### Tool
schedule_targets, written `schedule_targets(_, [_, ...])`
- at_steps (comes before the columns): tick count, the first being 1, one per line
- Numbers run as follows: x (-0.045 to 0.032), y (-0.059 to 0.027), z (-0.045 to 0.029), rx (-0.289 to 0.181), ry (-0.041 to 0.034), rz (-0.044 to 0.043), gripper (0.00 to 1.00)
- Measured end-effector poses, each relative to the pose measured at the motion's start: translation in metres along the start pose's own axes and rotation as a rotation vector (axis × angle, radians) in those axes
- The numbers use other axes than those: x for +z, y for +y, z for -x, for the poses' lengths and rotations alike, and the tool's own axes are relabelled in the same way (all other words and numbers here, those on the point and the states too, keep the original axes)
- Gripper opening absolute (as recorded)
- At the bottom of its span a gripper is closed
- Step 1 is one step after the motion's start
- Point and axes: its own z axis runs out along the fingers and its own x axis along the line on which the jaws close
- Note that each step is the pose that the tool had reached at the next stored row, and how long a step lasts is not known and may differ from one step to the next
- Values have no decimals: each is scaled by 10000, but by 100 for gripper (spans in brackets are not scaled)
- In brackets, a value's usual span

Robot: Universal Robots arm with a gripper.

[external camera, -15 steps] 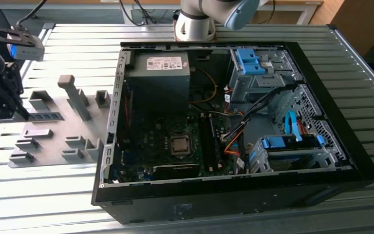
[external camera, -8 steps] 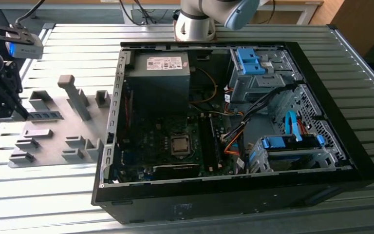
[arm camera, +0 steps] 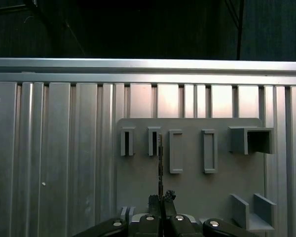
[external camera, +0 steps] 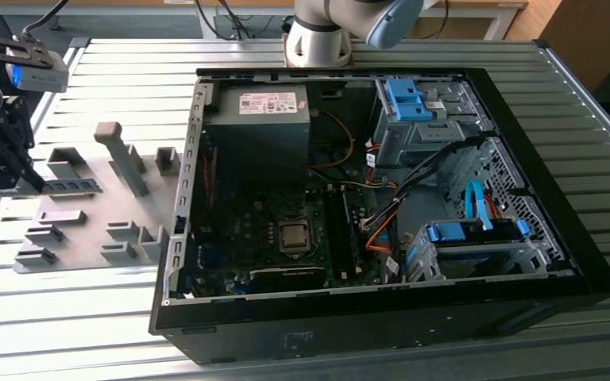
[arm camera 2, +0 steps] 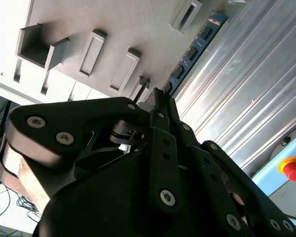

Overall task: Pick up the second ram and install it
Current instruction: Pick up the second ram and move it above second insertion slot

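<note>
The second ram (external camera: 74, 186) is a thin blue-green stick with dark chips, at the left edge of the grey holder plate (external camera: 104, 222) in the exterior view. My gripper (external camera: 32, 182) is shut on one end of it. In the second wrist view the ram (arm camera 2: 193, 52) runs out from my fingertips (arm camera 2: 158, 96) along the plate's edge. In the first wrist view I see the ram (arm camera: 160, 158) edge-on, held upright in my gripper (arm camera: 161, 198) over the plate (arm camera: 192, 190), between two slot blocks. It no longer touches the plate.
The open black computer case (external camera: 559, 262) lies on the slatted metal table (external camera: 72, 317), to the exterior view's right of the plate. Inside are the motherboard with memory slots (external camera: 342, 230), a power supply (external camera: 268, 111) and blue drive-bay clips (external camera: 406, 99). A red stop button (arm camera 2: 293, 168) sits off the table.
</note>
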Motion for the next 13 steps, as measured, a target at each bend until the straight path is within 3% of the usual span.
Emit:
schedule_targets(5, [-44, 1, 1, 0, 0, 1, 14])
schedule_targets(13, [-190, 6, 3, 0, 1, 1, 14])
